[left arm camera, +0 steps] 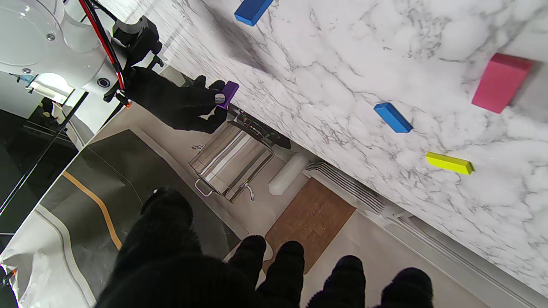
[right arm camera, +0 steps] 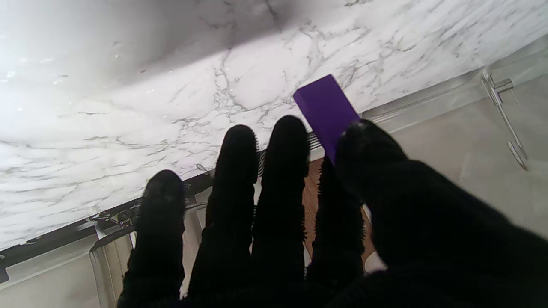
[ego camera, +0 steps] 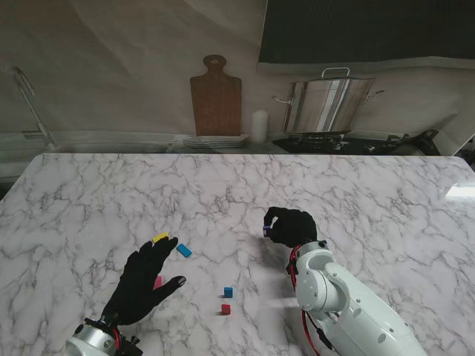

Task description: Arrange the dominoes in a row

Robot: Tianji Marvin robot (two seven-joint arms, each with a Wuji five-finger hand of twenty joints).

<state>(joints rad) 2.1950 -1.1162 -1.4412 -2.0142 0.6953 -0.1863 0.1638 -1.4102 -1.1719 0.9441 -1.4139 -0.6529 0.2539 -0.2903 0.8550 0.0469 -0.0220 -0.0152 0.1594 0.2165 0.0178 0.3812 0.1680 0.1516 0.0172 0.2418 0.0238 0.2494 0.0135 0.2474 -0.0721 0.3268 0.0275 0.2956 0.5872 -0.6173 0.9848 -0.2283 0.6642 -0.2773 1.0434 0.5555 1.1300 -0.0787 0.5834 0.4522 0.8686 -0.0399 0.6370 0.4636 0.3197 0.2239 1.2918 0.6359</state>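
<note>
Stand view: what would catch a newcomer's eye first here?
The black-gloved right hand, near the middle of the white marble table, pinches a small purple domino in its fingers. To its left, the open left hand hovers among scattered yellow, blue and pink dominoes.

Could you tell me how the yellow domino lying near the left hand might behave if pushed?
The yellow domino lies flat, so it would probably slide, not tip. The marble table looks glossy, so little drag. It looks small, solid, likely light and stiff.
</note>
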